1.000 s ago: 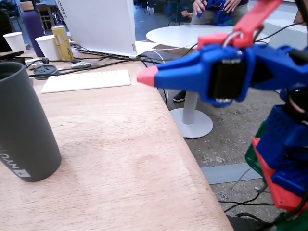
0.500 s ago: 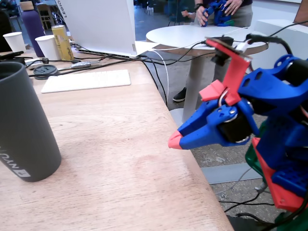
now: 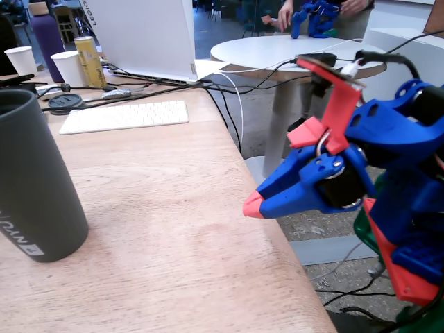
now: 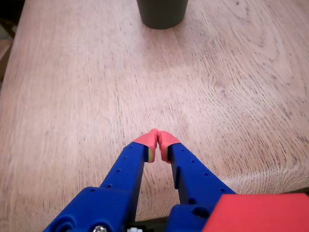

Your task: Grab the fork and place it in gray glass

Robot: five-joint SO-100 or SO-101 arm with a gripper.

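Nothing of the task is showing as done, judging by how things lie: the end effector (image 4: pixel 158 140) is carrying nothing, its two red-tipped fingers (image 4: pixel 145 139) pressing together tip to tip with no gap and nothing between them. In the fixed view the end effector (image 3: pixel 253 205) is hanging at the near right edge of the worktop (image 3: pixel 180 208), its blue body angling down and to the left so that the red tip is pointing inward over the wood. The arm is folding up behind it at the right of that view, off the worktop's edge, with a red bracket rising above the wrist.

The fork is not appearing in either view, so I cannot tell where it is lying; whether it is already inside the gray glass cannot be told either, since the rim is cut off in the wrist view and the inside is not visible in the fixed view. If it is not there, the whole job is remaining: finding the fork, gripping it and dropping it in.

The gray glass (image 4: pixel 161 12) is standing upright straight ahead of the fingertips in the wrist view, well apart from them across bare wood. In the fixed view the gray glass (image 3: pixel 35 187) is standing at the left edge. Beyond it a white keyboard (image 3: pixel 125 116), paper cups (image 3: pixel 69 67) and a purple bottle (image 3: pixel 47 38) are sitting at the far end.
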